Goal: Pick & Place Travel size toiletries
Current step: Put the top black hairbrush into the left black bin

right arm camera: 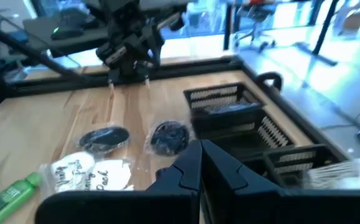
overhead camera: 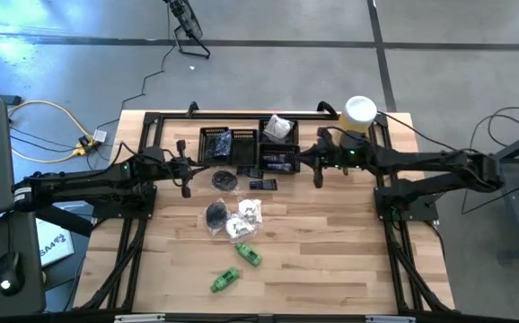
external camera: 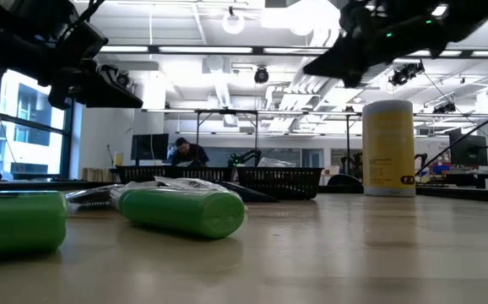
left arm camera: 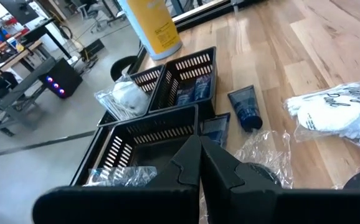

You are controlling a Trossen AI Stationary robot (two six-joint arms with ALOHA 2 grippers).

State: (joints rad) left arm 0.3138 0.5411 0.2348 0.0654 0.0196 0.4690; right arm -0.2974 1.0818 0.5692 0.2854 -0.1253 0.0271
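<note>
— So, what lies around you, going left to right?

— My left gripper (overhead camera: 186,190) hangs clenched and empty above the table (overhead camera: 349,260), just left of the black mesh trays (overhead camera: 241,146). One tray holds a dark packet (overhead camera: 220,142), another a white crinkly sachet (overhead camera: 278,127). In front of the trays lie a round black piece in clear wrap (overhead camera: 224,179) and a navy tube (overhead camera: 262,185). Nearer the middle are another round black piece (overhead camera: 215,214) and white sachets (overhead camera: 244,218), then two green tubes (overhead camera: 237,267) toward the front edge.

— And on the right?

— My right gripper (overhead camera: 319,179) is clenched too, holding nothing, just right of the trays. Behind it stands the yellow cylinder with a white lid (overhead camera: 358,115).

— Any writing?

— The white sachets carry cursive script I cannot read; the cylinder's label is too blurred. A person (external camera: 188,153) sits far behind the table.
</note>
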